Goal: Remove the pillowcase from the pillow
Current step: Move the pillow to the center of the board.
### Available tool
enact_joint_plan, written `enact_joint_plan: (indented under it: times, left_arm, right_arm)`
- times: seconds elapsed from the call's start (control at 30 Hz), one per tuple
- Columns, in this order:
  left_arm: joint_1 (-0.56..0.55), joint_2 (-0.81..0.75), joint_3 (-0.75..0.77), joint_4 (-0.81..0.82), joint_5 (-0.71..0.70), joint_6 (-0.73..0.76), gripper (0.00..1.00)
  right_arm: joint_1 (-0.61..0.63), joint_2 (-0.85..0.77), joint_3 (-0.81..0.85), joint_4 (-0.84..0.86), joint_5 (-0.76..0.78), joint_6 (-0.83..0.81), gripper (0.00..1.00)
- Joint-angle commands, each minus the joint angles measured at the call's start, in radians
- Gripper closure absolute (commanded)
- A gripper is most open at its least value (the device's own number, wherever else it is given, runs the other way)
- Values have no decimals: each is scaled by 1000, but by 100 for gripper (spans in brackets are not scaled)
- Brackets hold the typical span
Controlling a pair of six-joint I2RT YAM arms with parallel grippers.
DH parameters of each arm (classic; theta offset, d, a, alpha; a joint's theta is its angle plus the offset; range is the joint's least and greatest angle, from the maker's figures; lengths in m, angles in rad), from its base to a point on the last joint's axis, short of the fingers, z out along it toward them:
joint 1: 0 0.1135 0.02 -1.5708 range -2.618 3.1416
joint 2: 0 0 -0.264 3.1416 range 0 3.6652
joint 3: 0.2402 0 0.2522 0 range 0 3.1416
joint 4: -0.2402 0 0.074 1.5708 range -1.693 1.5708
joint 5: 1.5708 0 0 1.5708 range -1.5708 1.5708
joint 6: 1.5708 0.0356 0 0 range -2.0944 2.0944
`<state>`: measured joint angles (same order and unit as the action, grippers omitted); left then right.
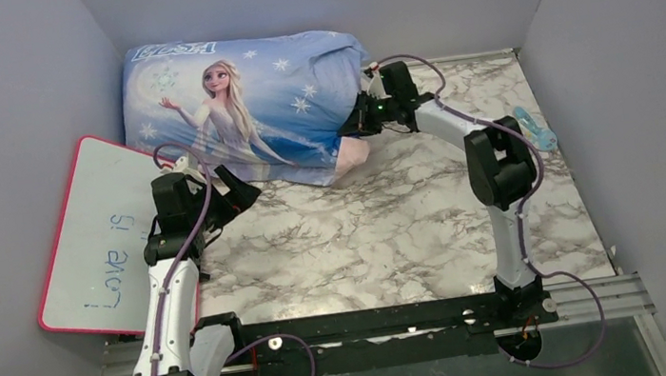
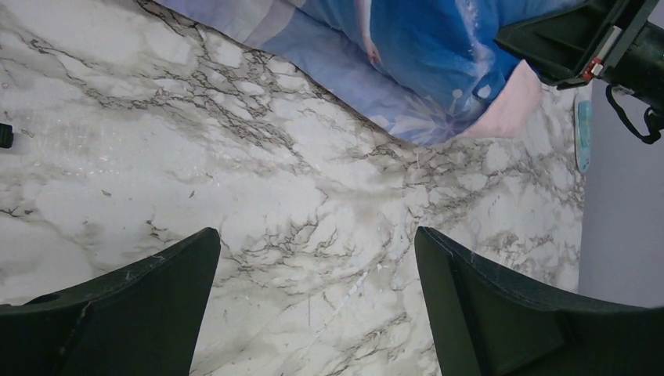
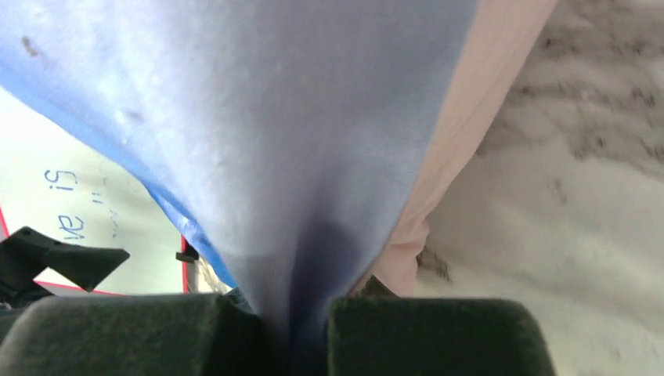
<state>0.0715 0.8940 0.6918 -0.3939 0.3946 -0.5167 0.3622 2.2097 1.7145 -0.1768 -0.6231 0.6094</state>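
The blue pillowcase (image 1: 242, 103) with the blonde princess lies at the back of the marble table, plump over the pillow, which is hidden inside it. A pale pink corner (image 1: 351, 154) shows at its near right end. My right gripper (image 1: 361, 115) is at the case's right end, shut on a fold of blue fabric (image 3: 313, 196) pinched between its fingers. My left gripper (image 1: 236, 192) is open and empty, just in front of the case's near edge; in the left wrist view (image 2: 317, 298) only marble lies between its fingers, with the case (image 2: 407, 63) beyond.
A pink-edged whiteboard (image 1: 96, 238) with blue writing lies at the left, partly under the left arm. A small pale blue object (image 1: 535, 128) lies near the right wall. Grey walls enclose the table (image 1: 393, 238) on three sides.
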Motion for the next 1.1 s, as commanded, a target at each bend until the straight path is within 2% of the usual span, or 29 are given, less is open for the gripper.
enact_joint_plan:
  times: [0.0, 0.2, 0.4, 0.6, 0.73, 0.83, 0.9, 0.97, 1.07]
  left_arm:
    - [-7, -4, 26, 22, 68, 24, 3]
    - [-13, 1, 16, 23, 102, 35, 4]
    - [-22, 23, 16, 44, 119, 40, 3]
    - [-52, 58, 56, 60, 146, 31, 4]
    - [-69, 61, 40, 108, 145, -5, 3]
    - [-109, 75, 35, 157, 148, -37, 3]
    - [-147, 96, 42, 183, 131, -45, 3]
    - [-188, 121, 54, 198, 110, -49, 3]
    - [-236, 154, 72, 211, 91, -56, 3]
  right_arm:
    - [-49, -167, -168, 22, 140, -7, 100]
    - [-131, -337, -381, 22, 161, -17, 100]
    - [-162, -573, -620, 10, 326, -49, 100]
    - [-163, -856, -850, -48, 404, -72, 100]
    - [-163, -1060, -1036, -92, 338, -20, 100]
    - [-163, -1221, -1168, -108, 192, 8, 99]
    - [-161, -1339, -1233, -103, 57, 13, 93]
    - [-161, -1436, -1218, -179, 23, -9, 81]
    - [-161, -1513, -1064, -355, 210, -71, 45]
